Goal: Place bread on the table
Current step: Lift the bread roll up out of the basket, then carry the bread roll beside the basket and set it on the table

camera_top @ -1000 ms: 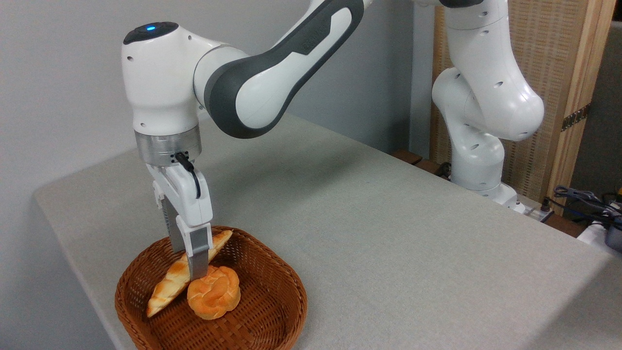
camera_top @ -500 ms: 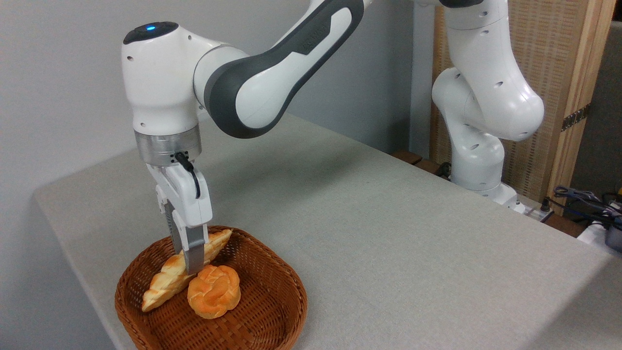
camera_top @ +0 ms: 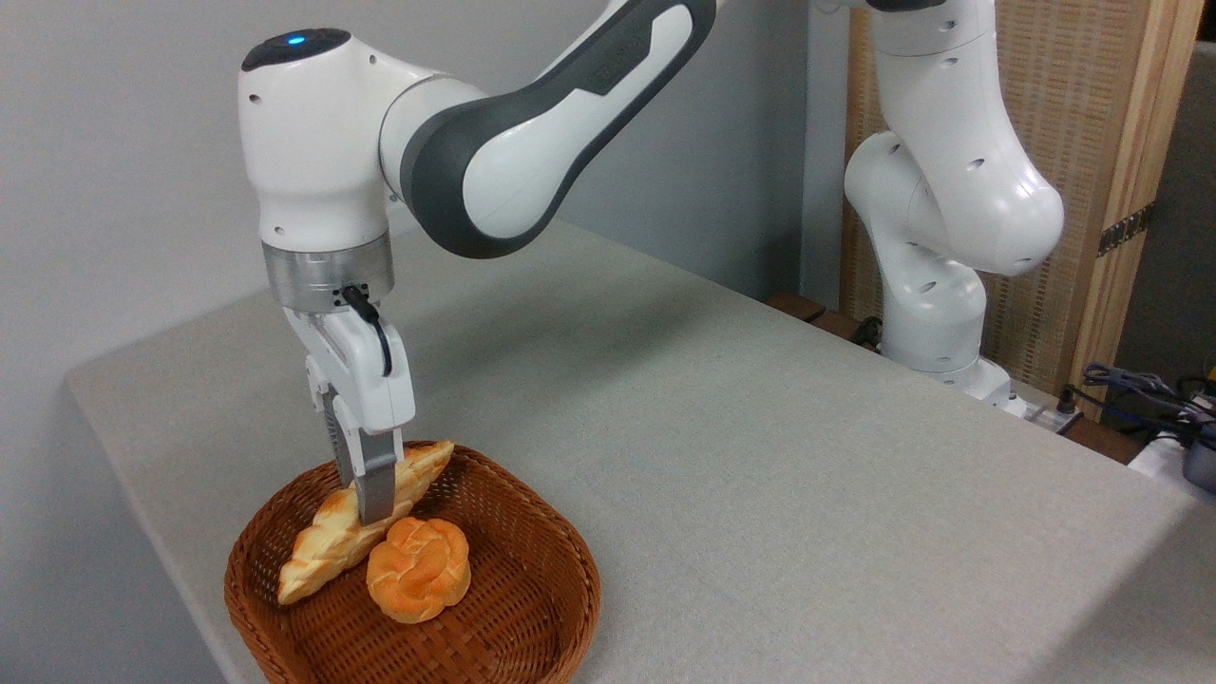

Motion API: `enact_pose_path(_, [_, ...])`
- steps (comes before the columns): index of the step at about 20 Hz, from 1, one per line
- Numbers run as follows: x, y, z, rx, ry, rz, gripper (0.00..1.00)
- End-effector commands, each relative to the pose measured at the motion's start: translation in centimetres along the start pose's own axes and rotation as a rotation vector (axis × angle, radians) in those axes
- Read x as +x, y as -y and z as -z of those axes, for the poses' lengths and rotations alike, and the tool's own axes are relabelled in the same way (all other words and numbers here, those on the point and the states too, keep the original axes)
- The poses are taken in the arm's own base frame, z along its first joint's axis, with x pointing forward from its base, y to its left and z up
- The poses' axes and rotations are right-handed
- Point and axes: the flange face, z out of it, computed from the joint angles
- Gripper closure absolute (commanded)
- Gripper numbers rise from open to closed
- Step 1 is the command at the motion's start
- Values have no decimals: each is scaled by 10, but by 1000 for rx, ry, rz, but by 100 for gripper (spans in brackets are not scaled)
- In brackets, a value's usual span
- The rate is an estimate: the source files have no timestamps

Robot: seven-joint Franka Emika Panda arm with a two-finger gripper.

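Braided golden bread — pinched by the pincer.

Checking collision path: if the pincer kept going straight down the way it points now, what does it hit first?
The pincer points down, fingers already astride the braided bread, so that comes first. Beneath it is the wicker basket floor. The round bun looks just off that line, though depth is unclear.

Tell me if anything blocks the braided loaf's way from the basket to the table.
Only the basket rim, which the braided loaf must clear. The claw grips it mid-length; the round bun sits just in front. The table beside the basket is bare cloth.
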Motion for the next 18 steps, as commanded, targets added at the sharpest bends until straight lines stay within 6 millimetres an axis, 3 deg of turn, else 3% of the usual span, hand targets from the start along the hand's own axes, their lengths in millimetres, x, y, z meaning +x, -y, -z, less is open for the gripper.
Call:
enact_pose_path(1, [-4,-2,15,-1,4,3,58])
enact_pose_path(6, [-12,-7,45,-4,5,5,58])
enact_pose_path(13, [-47,-34,102,-103,87,12,58])
enact_pose_path(18, [-73,-64,97,-214,179,14,55])
